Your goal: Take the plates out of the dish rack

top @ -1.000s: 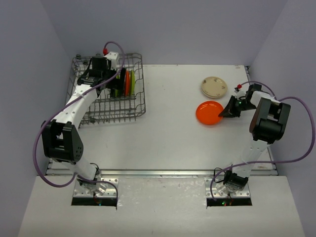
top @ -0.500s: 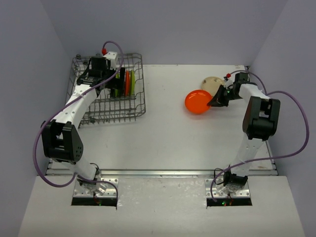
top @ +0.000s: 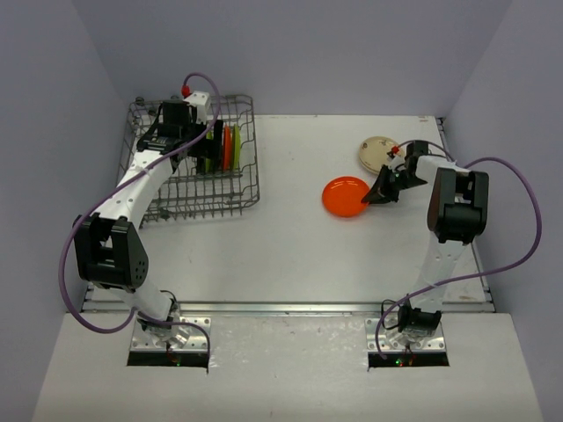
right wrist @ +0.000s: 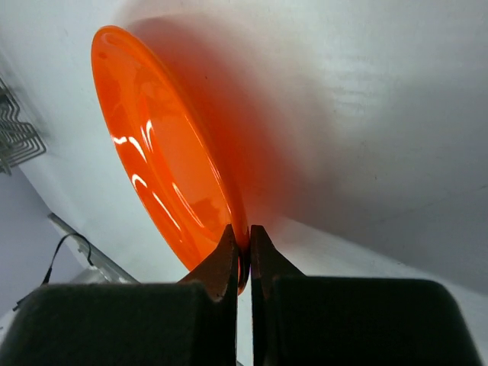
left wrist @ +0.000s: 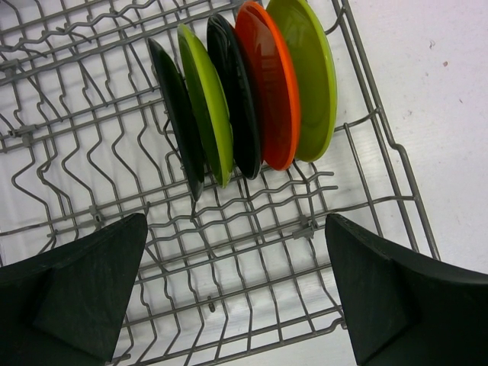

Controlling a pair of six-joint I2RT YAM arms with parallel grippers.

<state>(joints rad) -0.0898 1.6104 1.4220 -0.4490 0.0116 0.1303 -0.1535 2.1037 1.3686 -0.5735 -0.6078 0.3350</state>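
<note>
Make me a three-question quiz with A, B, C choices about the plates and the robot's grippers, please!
1. How many plates stand in the dish rack?
A two. B five. C eight.
2. Where is the cream plate?
A on the table. B in the dish rack. C stacked on an orange one.
3. What is the right gripper doing?
A hanging open and empty. B shut on a black plate. C shut on the orange plate.

Answers:
1 B, the left wrist view shows two black, two lime green and one orange plate standing on edge.
2 A, it lies flat on the white top, far from the rack.
3 C, both fingers pinch that plate's rim.
</note>
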